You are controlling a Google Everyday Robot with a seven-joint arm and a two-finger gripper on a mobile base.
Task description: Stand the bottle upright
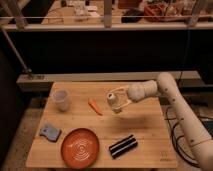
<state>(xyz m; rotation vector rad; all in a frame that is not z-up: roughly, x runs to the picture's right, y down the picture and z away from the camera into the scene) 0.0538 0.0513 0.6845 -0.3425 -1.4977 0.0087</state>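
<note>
Gripper [118, 101] clenched around the bottle [113, 99], held above the middle of the wooden table [150, 130]. Just left, lying flat: carrot [95, 106]. Farther left: translucent cup [61, 99]. Near edge: orange plate [80, 147], striped block [123, 145], blue sponge [50, 132].

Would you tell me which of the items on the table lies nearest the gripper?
The carrot: it lies just to the camera's left of the gripper, which holds the bottle. The cup, orange plate and striped block all sit farther off.
</note>
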